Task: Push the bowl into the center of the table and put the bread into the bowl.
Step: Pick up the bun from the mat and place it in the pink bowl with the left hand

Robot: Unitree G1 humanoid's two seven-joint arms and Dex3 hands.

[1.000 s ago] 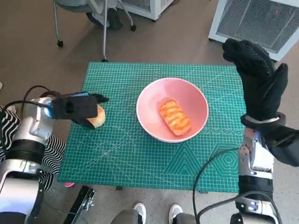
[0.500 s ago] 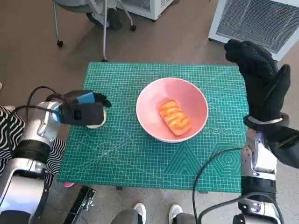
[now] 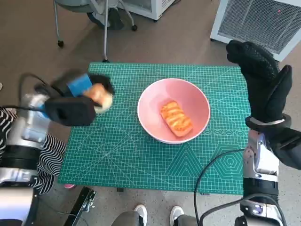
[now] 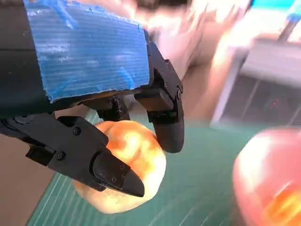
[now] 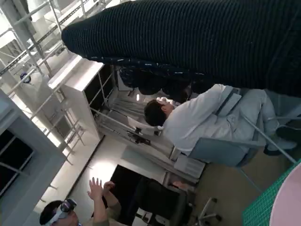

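L hand (image 3: pixel 77 101) has come up off the mat (image 3: pixel 141 160) since a sec ago, fingers (image 4: pixel 162 122) now closed round a bun (image 3: pixel 99 95), which hangs above the mat's L side, just left of the bowl (image 3: pixel 173 110), w/ motion blur. Bowl hasn't shifted, sits mid-mat w/ a glazed bread (image 3: pixel 176 117) already in it. R hand (image 3: pixel 263 80) unchanged: raised at the mat's R edge, fingers straight and together, holding nothing.

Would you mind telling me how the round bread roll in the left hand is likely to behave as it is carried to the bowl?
The bread roll looks puffy, so probably light and soft; the fingers may dent it. Its rounded, glossy crust suggests it could slip, or roll once dropped into the pink bowl.
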